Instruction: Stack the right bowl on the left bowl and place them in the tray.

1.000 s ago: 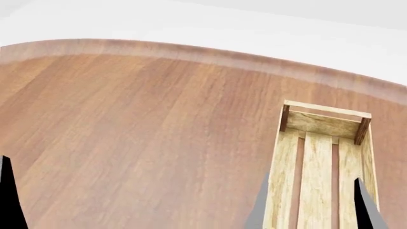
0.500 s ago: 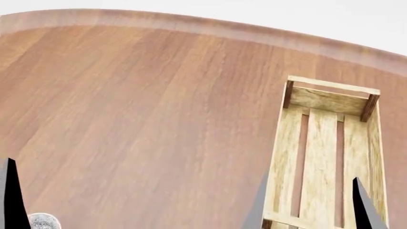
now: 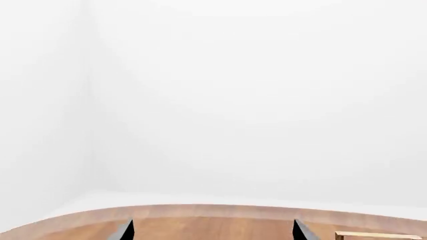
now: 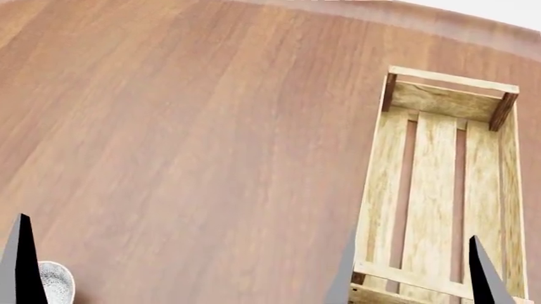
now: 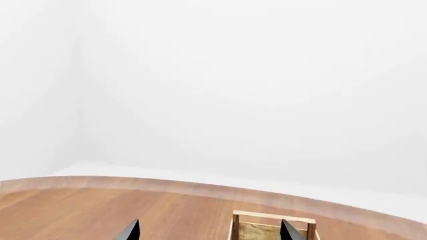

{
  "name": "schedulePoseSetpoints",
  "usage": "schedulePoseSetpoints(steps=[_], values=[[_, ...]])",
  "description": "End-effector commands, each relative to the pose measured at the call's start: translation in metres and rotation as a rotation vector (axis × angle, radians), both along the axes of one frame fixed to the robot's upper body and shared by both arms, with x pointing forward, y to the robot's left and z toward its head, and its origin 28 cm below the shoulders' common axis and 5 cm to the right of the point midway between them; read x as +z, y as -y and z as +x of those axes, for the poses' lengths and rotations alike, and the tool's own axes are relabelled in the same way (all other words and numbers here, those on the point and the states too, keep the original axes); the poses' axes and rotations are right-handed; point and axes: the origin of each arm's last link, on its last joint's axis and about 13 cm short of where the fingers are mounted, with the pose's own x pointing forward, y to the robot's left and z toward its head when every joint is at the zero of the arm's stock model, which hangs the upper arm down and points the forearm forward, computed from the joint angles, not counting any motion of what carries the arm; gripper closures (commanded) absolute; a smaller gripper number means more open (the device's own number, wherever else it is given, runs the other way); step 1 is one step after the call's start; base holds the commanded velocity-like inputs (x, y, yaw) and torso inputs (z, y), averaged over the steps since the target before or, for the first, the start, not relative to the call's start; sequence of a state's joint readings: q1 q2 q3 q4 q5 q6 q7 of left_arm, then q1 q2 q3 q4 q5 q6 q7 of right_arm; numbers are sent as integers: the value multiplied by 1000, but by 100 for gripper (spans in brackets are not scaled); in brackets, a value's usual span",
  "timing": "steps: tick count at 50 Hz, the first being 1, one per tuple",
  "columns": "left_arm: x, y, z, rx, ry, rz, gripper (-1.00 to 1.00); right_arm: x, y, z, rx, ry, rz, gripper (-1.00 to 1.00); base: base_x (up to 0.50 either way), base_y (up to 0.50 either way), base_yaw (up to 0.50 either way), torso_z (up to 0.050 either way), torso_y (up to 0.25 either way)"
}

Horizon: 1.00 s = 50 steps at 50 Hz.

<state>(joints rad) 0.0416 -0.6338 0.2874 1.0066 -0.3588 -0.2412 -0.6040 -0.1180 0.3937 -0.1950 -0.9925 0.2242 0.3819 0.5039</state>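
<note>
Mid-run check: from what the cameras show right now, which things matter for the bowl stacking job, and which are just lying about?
For the job:
- tray, pale wooden crate, nothing in it
- one bowl, only partly in view at the head view's lower left edge
- left gripper, open
- right gripper, open

Just there:
- wooden table
- no stray items in view; the second bowl is not in view

Tabletop (image 4: 186, 126): reddish-brown wood w/ fine grain, smooth, matt. Tray (image 4: 381, 164): pale raw-looking wood, rough grain, darker wood corner posts. Bowl (image 4: 56, 282) at near edge: speckled grey-white, maybe ceramic.
</note>
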Motion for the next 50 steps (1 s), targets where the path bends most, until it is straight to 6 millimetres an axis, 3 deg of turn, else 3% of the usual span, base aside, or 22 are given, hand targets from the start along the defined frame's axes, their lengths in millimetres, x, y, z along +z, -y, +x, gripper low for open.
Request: schedulePoseSetpoints(steps=[1, 50], values=[[0, 0, 0, -2, -2, 2, -100, -1, 0, 1, 1, 0, -1, -100, 0, 0, 0, 48, -117], [-1, 0, 0, -8, -9, 4, -100, 3, 0, -1, 2, 3, -1, -100, 0, 0, 0, 48, -115]])
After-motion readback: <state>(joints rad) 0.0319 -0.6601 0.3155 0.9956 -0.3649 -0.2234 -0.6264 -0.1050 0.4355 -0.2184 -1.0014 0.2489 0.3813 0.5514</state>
